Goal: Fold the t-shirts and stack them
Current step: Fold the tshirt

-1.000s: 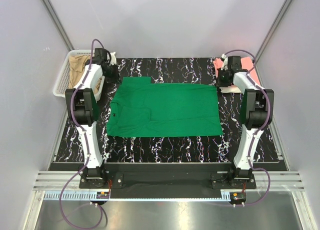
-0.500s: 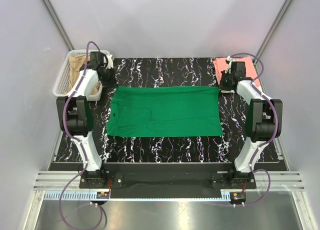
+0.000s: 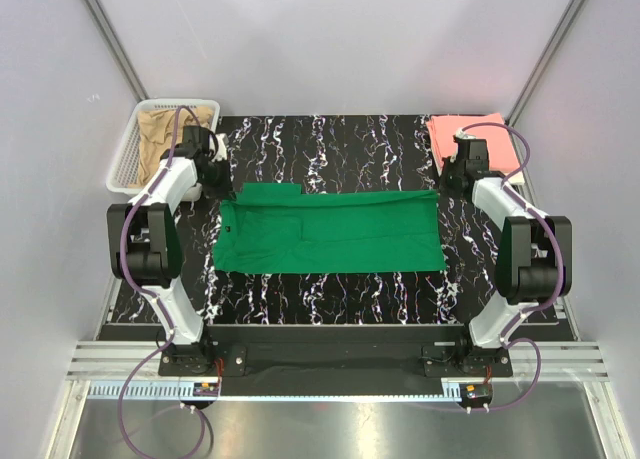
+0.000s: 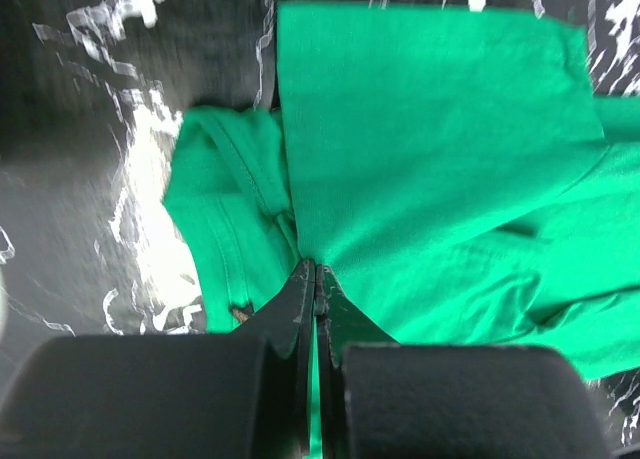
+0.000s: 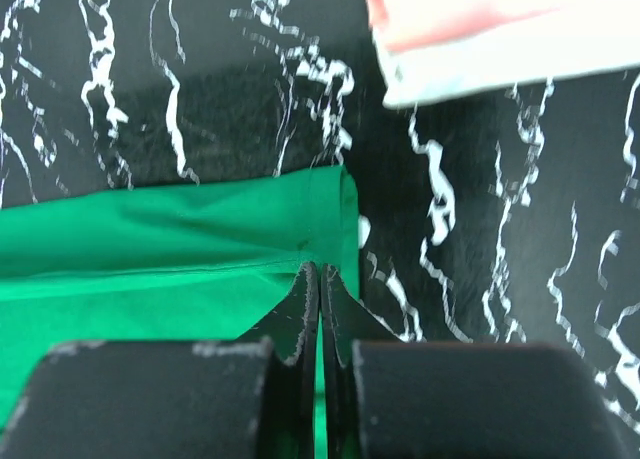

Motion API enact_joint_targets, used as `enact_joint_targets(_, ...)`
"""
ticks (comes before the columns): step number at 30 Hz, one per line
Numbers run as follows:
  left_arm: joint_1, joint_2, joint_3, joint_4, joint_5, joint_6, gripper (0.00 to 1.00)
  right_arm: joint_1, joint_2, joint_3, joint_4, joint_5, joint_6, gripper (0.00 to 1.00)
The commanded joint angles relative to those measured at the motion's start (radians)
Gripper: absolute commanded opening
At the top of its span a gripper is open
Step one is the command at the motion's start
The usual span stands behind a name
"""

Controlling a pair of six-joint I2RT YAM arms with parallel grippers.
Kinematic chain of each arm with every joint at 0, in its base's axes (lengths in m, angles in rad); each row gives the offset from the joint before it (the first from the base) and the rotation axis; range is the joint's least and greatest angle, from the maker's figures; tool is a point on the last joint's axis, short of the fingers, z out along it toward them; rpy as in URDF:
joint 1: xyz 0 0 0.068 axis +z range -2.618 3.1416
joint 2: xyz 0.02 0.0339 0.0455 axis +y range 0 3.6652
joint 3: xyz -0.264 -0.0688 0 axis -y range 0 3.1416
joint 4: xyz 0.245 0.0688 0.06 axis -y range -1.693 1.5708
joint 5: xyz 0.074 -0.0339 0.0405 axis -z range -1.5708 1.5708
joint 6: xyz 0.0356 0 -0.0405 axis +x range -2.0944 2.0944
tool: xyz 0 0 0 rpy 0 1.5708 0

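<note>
Both grippers have drawn the green t-shirt's (image 3: 330,234) far edge toward the bottom of the overhead frame, so the cloth now makes a shallower band than a second ago, and both elbows have swung further outward. The shirt lies spread across the middle of the black marbled table (image 3: 340,139), collar to the left, with one square flap jutting up at its upper left. A small tan speck sits by the collar in the left wrist view, too small to read.

The left gripper (image 3: 224,191) is clenched on a fold of green cloth at the shirt's upper left corner. The right gripper (image 3: 443,186) is pinched on the hem at the upper right corner. Each arm's elbow is bent outward and its forearm slants inward toward the shirt.

At the upper right of the table lies the pink t-shirt (image 3: 470,137), folded on top of a white t-shirt (image 5: 500,69). At the upper left, the tan t-shirt (image 3: 160,129) sits crumpled in the white mesh basket (image 3: 125,164).
</note>
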Motion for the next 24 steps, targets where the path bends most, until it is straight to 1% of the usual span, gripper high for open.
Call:
enact_joint_targets(1, -0.009, -0.093, -0.042, 0.039, -0.057, -0.009, 0.0, 0.026, -0.094, -0.033, 0.023, 0.067, 0.043, 0.0)
enact_joint_targets(7, -0.009, -0.113, -0.119, 0.053, -0.071, -0.013, 0.0, 0.027, -0.085, -0.073, -0.019, 0.04, 0.079, 0.0)
enact_joint_targets(8, -0.034, -0.11, -0.13, 0.054, -0.071, -0.012, 0.0, 0.027, -0.085, -0.081, -0.034, 0.043, 0.091, 0.0)
enact_joint_targets(10, -0.042, -0.107, -0.144, 0.06, -0.082, -0.012, 0.0, 0.027, -0.079, -0.081, -0.077, 0.053, 0.105, 0.04)
enact_joint_targets(11, -0.045, -0.106, -0.156, 0.06, -0.094, -0.013, 0.0, 0.027, -0.074, -0.079, -0.091, 0.052, 0.115, 0.07)
enact_joint_targets(13, -0.051, -0.102, -0.161, 0.059, -0.114, -0.019, 0.0, 0.027, -0.071, -0.079, -0.134, 0.056, 0.126, 0.09)
enact_joint_targets(15, -0.055, -0.113, -0.167, 0.06, -0.136, -0.025, 0.0, 0.027, -0.074, -0.073, -0.166, 0.081, 0.146, 0.17)
enact_joint_targets(17, -0.058, -0.124, -0.168, 0.057, -0.133, -0.021, 0.07, 0.027, -0.082, -0.056, -0.212, 0.096, 0.181, 0.24)
enact_joint_targets(18, -0.06, -0.127, -0.168, 0.056, -0.13, -0.021, 0.12, 0.027, -0.086, -0.049, -0.227, 0.096, 0.197, 0.29)
enact_joint_targets(19, -0.063, -0.132, -0.162, 0.045, -0.127, -0.016, 0.15, 0.03, -0.095, -0.041, -0.244, 0.075, 0.215, 0.31)
enact_joint_targets(20, -0.069, -0.138, -0.161, 0.039, -0.127, -0.01, 0.21, 0.032, -0.1, -0.029, -0.249, 0.061, 0.24, 0.33)
enact_joint_targets(21, -0.072, -0.142, -0.156, 0.025, -0.143, -0.01, 0.22, 0.047, -0.105, -0.021, -0.256, 0.076, 0.253, 0.35)
enact_joint_targets(24, -0.086, -0.165, -0.148, 0.017, -0.212, -0.021, 0.23, 0.078, -0.108, 0.023, -0.287, 0.084, 0.309, 0.35)
